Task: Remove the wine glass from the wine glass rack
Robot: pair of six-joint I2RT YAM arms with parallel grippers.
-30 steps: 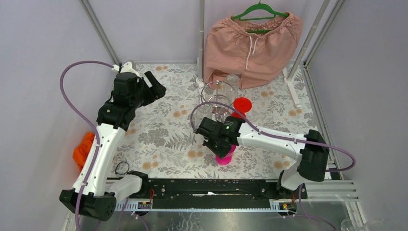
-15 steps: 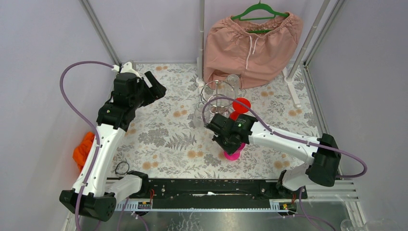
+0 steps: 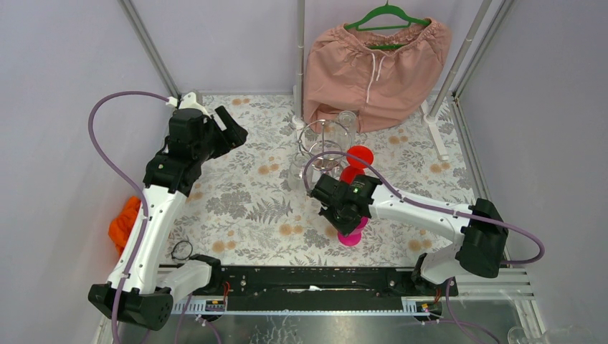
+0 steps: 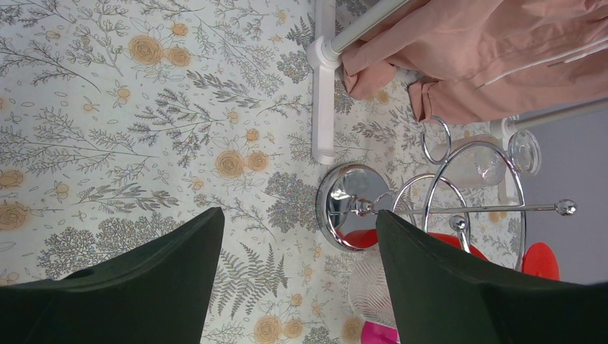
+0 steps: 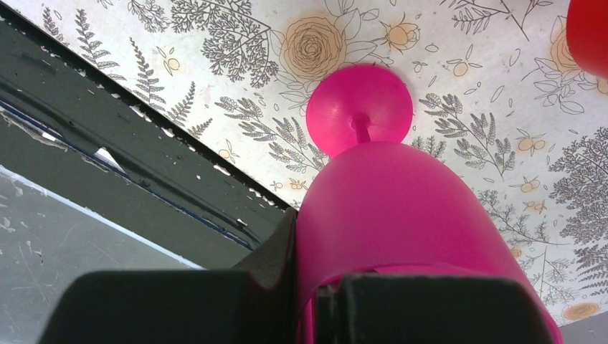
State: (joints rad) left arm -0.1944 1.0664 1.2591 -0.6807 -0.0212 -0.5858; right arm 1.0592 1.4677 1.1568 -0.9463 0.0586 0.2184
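Note:
The pink wine glass (image 3: 350,237) is off the rack, its foot low over the floral table near the front rail. My right gripper (image 3: 346,213) is shut on its bowl rim; in the right wrist view the pink wine glass (image 5: 401,215) fills the frame, its wall pinched in the right gripper (image 5: 310,287). The chrome wine glass rack (image 3: 326,137) stands behind, with a red glass (image 3: 361,155) and clear glasses by it. My left gripper (image 3: 233,129) hovers open at the back left. Its wrist view shows the left gripper (image 4: 300,218) empty, to the left of the wine glass rack (image 4: 351,208).
Pink shorts (image 3: 376,68) hang on a green hanger at the back. A grey frame pole (image 3: 300,50) with a white foot (image 4: 324,107) stands behind the rack. An orange cloth (image 3: 123,223) lies at the left edge. A black rail (image 3: 308,281) runs along the front.
My right arm has carried the pink wine glass to the right, away from the rack, and slightly toward the front rail. The left arm has not moved.

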